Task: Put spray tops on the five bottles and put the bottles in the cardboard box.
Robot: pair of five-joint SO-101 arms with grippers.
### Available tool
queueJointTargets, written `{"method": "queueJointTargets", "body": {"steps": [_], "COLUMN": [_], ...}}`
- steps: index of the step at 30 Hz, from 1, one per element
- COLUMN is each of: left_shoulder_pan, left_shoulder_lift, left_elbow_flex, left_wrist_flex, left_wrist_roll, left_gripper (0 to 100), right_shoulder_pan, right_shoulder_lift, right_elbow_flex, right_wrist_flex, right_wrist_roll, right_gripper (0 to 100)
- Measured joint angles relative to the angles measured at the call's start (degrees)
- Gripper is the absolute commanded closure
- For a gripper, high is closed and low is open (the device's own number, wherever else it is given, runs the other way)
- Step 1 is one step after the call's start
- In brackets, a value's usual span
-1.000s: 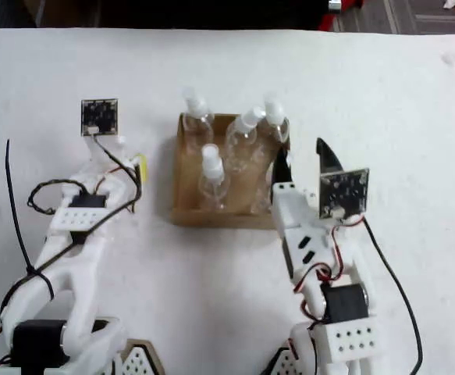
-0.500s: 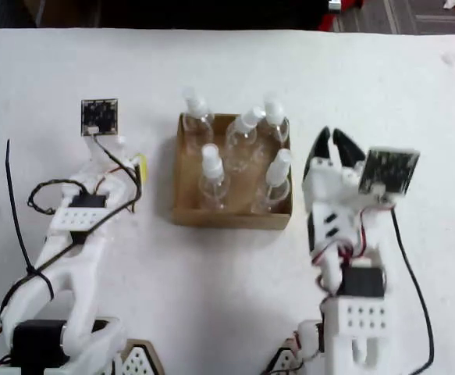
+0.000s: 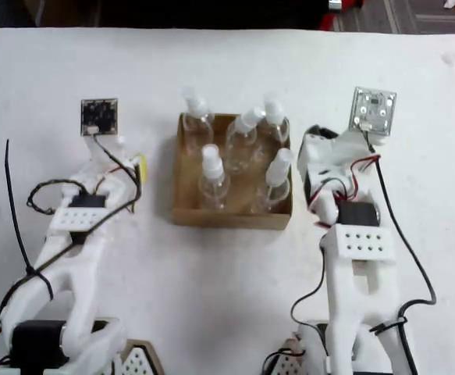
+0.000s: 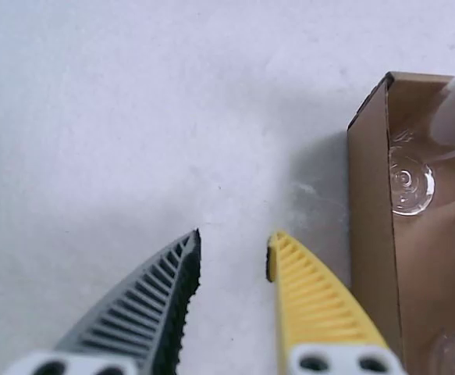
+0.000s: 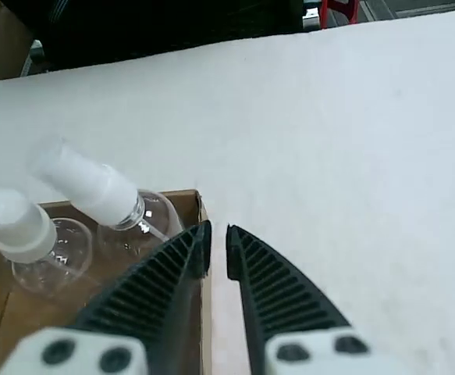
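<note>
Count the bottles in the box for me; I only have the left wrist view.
Observer: From the high view, five bottles stand inside the cardboard box.
Operator: Check their tops.
Observer: All five carry white spray tops; one in the back row leans sideways.
Operator: Give me the right gripper.
Observer: The right gripper sits just off the box's right side, near the far corner. Its jaws are a narrow gap apart and hold nothing.
</note>
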Motion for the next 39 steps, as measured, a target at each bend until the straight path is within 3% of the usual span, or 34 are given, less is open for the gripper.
{"method": "queueJointTargets", "body": {"steps": [5, 14, 25, 28, 30, 35, 39], "left_shoulder_pan": [0.88, 1.05, 1.05, 0.62, -1.05, -5.1, -5.98], "left_shoulder_lift": [0.0, 0.0, 0.0, 0.0, 0.0, -0.09, -4.84], "left_elbow_flex": [0.0, 0.0, 0.0, 0.0, 0.0, -2.11, -7.38], "left_wrist_flex": [0.0, 0.0, -0.88, -0.88, -0.88, -0.53, 8.26], "left_wrist_roll": [0.0, 0.0, 0.0, 0.0, 0.0, 0.0, 0.09], "left_gripper": [86, 86, 87, 94, 99, 98, 98], "right_shoulder_pan": [-2.81, 6.77, 7.65, 7.47, 7.65, 7.47, 7.56], "right_shoulder_lift": [0.0, -0.09, -0.09, -0.88, -3.34, -14.07, -26.37], "right_elbow_flex": [0.0, 0.0, 0.0, -0.35, -1.41, -5.8, -8.88], "right_wrist_flex": [2.2, 1.76, 1.76, 1.93, 3.96, 16.26, 26.99], "right_wrist_roll": [0.0, -0.44, -0.44, -0.44, -0.44, 2.2, 7.82], "right_gripper": [98.2, 98.2, 98.1, 98.1, 98.1, 98.1, 98.1]}}
